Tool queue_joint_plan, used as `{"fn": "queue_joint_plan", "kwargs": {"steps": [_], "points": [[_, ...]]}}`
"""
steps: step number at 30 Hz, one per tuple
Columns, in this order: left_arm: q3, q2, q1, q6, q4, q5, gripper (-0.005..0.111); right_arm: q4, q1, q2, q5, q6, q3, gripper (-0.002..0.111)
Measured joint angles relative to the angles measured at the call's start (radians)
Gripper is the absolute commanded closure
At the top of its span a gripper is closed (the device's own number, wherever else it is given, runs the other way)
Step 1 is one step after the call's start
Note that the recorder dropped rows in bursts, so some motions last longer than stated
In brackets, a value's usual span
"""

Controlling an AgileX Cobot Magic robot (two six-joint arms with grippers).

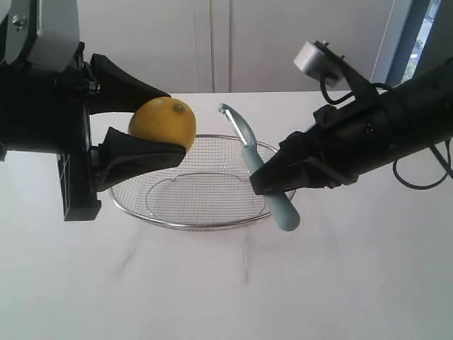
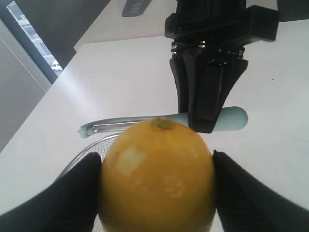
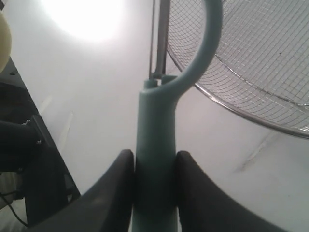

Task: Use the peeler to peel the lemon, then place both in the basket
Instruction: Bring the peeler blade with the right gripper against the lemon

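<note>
On the white table [image 1: 340, 283] sits the basket [image 1: 190, 225]; over it you hold both things in the air. Your left gripper [image 1: 177, 122] is clamped on the lemon [image 1: 161, 124] above the basket's rim, and your right gripper [image 1: 256, 183] is clamped on the peeler [image 1: 246, 142] above the opposite rim, blade up, near the lemon but apart. Peeling looks to be the step in hand; next, bring the blade onto the skin and draw it along. Only the left wrist view shows a pale patch by the lemon's nub; only the right wrist view shows both fingers [image 3: 113, 193] squeezing the handle.
</note>
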Motion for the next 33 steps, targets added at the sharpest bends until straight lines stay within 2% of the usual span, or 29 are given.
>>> {"fn": "queue_joint_plan", "kwargs": {"steps": [15,25,33], "points": [[0.0,0.0,0.0,0.0,0.0,-0.024,0.107,0.035,0.02,0.133,-0.037,0.0,0.0,0.108],[0.0,0.0,0.0,0.0,-0.001,-0.047,0.107,0.091,0.08,0.14,-0.01,-0.024,0.0,0.108],[0.0,0.0,0.0,0.0,-0.001,-0.047,0.107,0.093,0.089,0.14,-0.007,-0.034,0.0,0.108]]}}
